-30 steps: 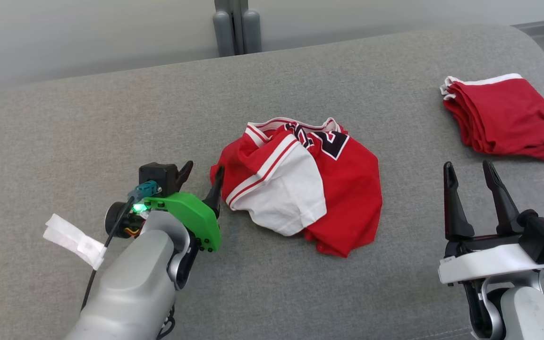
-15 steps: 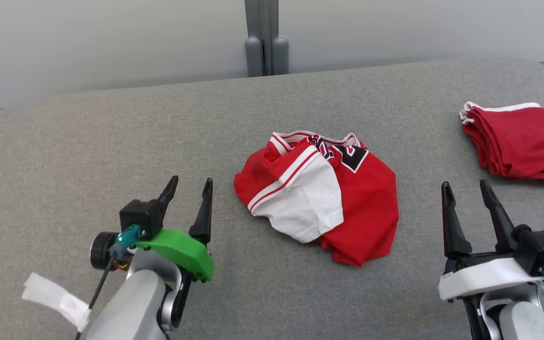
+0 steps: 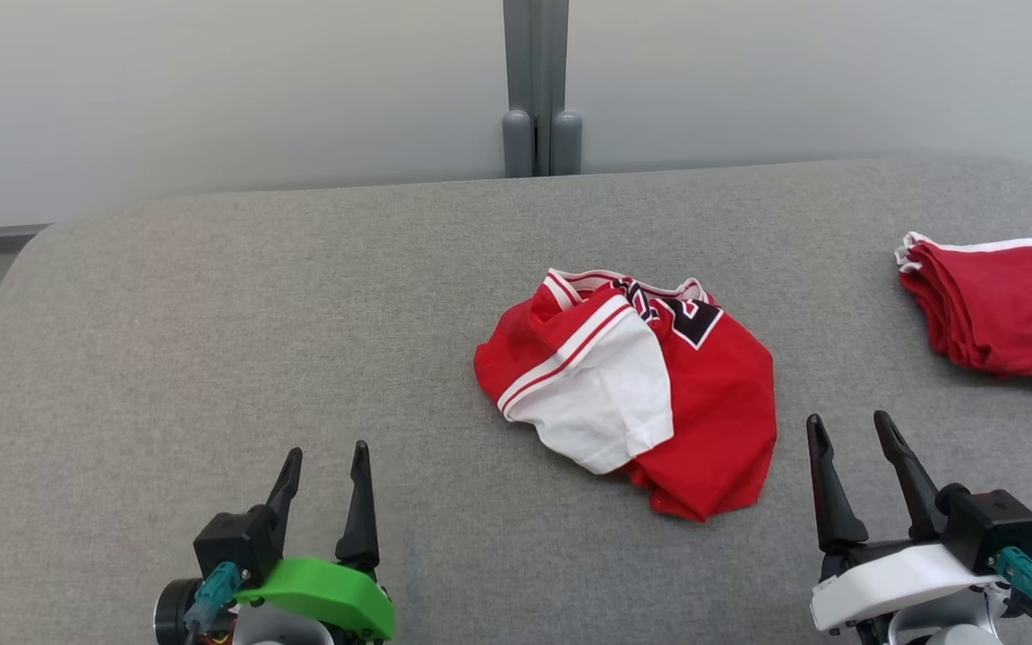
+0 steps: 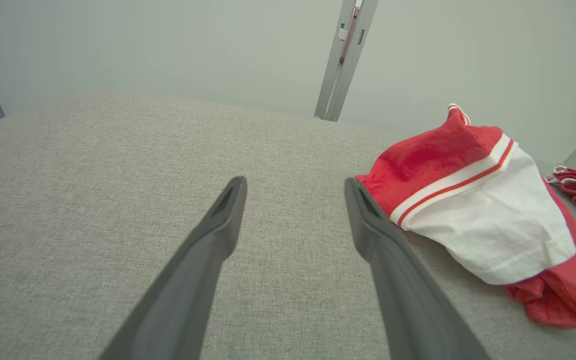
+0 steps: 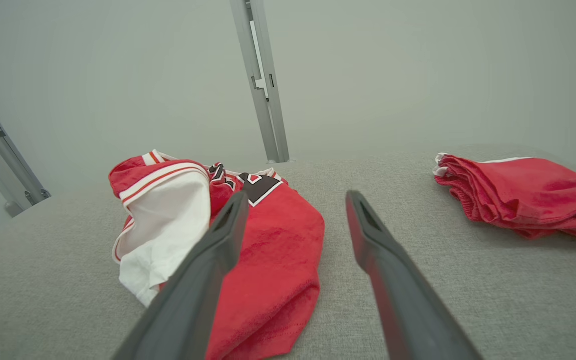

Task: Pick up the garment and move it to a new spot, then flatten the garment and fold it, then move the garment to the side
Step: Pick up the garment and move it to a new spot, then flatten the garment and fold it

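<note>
One broad grey padded surface (image 3: pixel 211 296) takes up most of the head view, running from edge to edge below a pale wall. Next in size is the garment (image 3: pixel 713 394), a red and white jersey lying in a loose heap just right of the frame's centre. A white panel with red stripes is folded over its left side, and dark lettering shows near its top. A folded stack of red cloth (image 3: pixel 1009 313) sits at the right edge, well apart from the heap.

Smaller again are the two grippers along the bottom. The left gripper (image 3: pixel 328 450) is at the lower left and the right gripper (image 3: pixel 847 418) at the lower right. Each has its fingers spread with nothing between them. Neither touches the jersey, though the right one stands nearer to it.

Judging by the crumpled heap, the garment has yet to be flattened or folded, so the step in hand is to take hold of it. To do that well, each gripper should aim for an outer edge such as the striped hem, not the bunched middle. It should pinch few layers, so that the cloth hangs open when lifted. The lift must clear the surface and keep left of the folded stack, so as not to drag it.
</note>
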Tool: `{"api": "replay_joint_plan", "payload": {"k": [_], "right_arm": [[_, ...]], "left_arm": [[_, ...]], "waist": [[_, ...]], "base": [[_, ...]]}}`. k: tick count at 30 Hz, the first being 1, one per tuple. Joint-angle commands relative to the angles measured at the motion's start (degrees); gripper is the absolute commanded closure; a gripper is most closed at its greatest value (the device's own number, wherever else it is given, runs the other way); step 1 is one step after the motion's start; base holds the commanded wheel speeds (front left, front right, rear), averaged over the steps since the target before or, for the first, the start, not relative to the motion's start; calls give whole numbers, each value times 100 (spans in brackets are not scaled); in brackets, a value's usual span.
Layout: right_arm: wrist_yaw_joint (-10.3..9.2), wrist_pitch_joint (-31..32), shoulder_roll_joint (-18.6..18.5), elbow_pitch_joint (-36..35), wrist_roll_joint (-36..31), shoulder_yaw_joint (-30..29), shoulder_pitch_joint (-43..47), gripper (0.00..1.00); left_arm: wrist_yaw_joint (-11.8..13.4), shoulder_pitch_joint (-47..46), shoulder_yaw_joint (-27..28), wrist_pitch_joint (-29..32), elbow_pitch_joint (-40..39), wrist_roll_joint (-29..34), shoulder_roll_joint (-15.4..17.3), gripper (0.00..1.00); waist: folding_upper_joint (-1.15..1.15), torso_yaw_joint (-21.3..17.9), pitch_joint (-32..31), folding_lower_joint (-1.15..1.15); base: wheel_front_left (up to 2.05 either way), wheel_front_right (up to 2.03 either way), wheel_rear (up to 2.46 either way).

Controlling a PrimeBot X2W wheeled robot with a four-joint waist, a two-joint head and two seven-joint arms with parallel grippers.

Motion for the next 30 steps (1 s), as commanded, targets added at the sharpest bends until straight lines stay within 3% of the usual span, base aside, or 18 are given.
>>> {"api": "replay_joint_plan", "payload": {"k": [1,20,26,30], "right_arm": [[1,-35,-18,24,43,1,19,0],[1,-104,-18,262,-5,88,-133,0],[1,-111,-18,249,-20,70,-215,0],[1,-107,-18,252,-34,82,-280,0]], "left_arm": [[-35,89,56,0,-24,72,-32,0],[-278,179,468,0,41,518,-243,0],[-442,-76,300,0,-36,449,-281,0],[-606,-343,-110,1,-88,173,-295,0]], "waist": [[0,67,-40,0],[0,77,-6,0],[0,-3,124,0],[0,-109,243,0]], "base": [[0,0,0],[0,0,0],[0,0,0],[0,0,0]]}}
